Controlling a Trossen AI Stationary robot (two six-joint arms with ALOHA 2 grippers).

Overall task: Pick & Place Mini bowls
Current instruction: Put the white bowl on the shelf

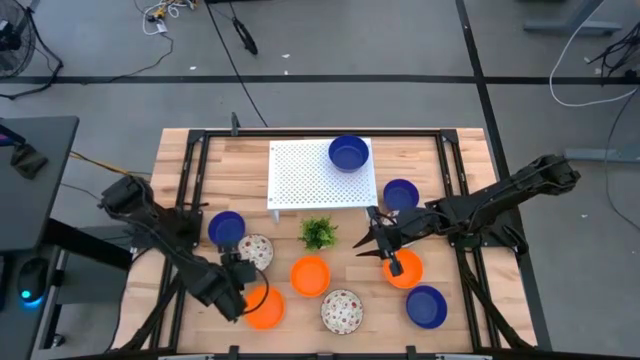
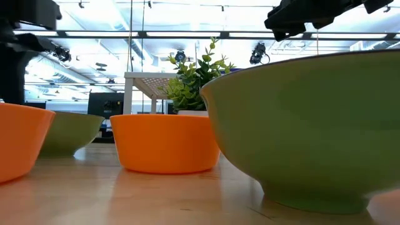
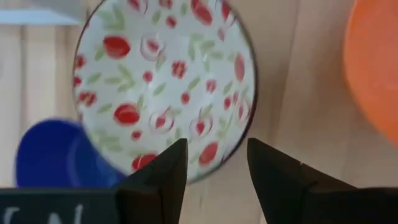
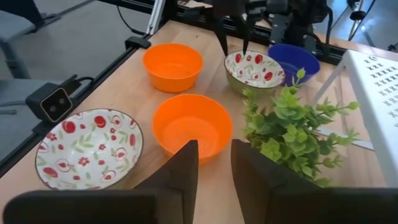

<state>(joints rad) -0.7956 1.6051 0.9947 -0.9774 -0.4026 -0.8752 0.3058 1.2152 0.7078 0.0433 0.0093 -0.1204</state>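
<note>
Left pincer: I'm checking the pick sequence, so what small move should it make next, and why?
Probably lower the left pincer straight down so its open fingers straddle the near rim of the speckled bowl. The wrist view shows that rim lined up with the gap between the fingers, nothing held. In the high view this bowl sits beside a blue bowl, so a straight descent seems safest.

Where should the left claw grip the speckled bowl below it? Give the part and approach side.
Grip the rim. The speckled bowl sits upright and open on the table, a shallow round shape with only a thin edge to pinch. Come from above with the left claw, which is open, one finger inside the rim and one outside, on the near edge away from the blue bowl beside it.
</note>
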